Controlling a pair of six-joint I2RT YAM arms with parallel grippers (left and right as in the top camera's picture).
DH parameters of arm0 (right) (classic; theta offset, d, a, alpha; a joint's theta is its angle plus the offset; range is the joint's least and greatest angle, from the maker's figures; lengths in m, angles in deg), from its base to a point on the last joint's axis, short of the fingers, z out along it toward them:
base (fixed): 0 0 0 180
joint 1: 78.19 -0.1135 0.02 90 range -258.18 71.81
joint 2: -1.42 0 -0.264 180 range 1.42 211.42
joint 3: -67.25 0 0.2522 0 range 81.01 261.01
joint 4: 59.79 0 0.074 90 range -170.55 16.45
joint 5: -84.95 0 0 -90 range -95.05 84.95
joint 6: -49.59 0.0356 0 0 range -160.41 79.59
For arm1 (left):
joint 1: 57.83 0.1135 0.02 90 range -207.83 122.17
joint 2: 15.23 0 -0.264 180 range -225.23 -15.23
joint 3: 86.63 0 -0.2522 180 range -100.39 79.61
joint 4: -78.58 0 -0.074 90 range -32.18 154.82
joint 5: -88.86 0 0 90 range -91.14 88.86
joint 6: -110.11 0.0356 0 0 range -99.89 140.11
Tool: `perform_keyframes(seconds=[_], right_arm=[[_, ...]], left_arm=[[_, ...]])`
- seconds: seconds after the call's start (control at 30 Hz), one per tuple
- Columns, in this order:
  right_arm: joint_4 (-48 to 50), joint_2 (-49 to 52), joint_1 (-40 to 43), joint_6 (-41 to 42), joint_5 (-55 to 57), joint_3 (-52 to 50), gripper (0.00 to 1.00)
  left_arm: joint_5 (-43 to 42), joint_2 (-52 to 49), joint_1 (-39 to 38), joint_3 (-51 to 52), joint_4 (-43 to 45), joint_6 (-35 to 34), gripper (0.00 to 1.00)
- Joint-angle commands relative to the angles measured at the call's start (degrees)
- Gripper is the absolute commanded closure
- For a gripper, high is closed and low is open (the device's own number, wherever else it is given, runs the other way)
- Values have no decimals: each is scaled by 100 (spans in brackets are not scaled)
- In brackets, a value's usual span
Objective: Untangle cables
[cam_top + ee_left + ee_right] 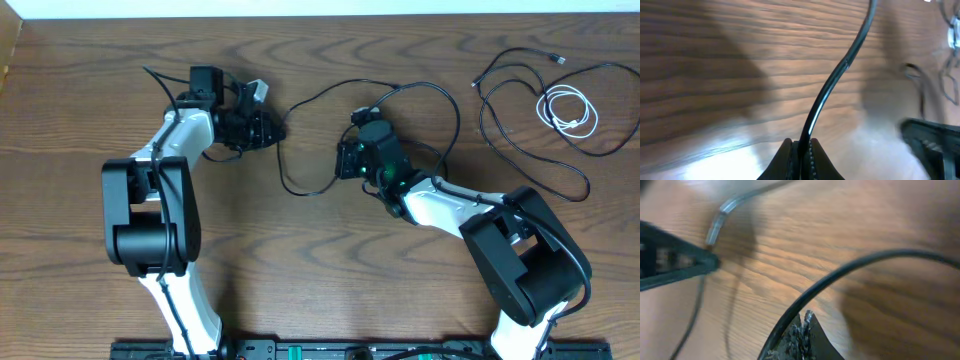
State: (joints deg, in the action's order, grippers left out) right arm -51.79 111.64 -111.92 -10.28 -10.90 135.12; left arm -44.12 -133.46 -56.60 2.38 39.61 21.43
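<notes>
A thin black cable (322,94) runs across the wood table (300,290) between my two grippers and loops on towards the right. My left gripper (278,130) is shut on it. In the left wrist view the cable (840,75) rises straight out from between the closed fingertips of the left gripper (802,147). My right gripper (343,160) is shut with nothing between its fingers. In the right wrist view the cable (850,270) passes along the outer left side of the right gripper (807,317). A second black cable (520,150) and a coiled white cable (568,110) lie at the far right.
The left arm's dark fingers (670,262) show at the left of the right wrist view, with a grey sleeve (715,227) on the cable above their tip. The table's far edge (330,14) runs along the top. Both arm bases stand at the near edge.
</notes>
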Motion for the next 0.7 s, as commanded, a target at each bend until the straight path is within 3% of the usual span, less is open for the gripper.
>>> perform_keyframes(seconds=[0.0, 0.2, 0.3, 0.53, 0.67], right_arm=[[470, 55, -44, -492, -501, -11, 99], [1635, 55, -48, -278, -752, -11, 99], [1523, 55, -66, -278, -455, -11, 99], [658, 295, -66, -258, 391, -11, 99], [758, 774, -72, 315, 369, -11, 99]], left_arm=[[361, -9, 42, -35, -22, 55, 92], [-140, -9, 31, -35, -42, 59, 93], [-597, -9, 31, -35, -35, 61, 93], [-437, -9, 31, -35, -17, 57, 92], [-391, -9, 31, -35, -17, 59, 93]])
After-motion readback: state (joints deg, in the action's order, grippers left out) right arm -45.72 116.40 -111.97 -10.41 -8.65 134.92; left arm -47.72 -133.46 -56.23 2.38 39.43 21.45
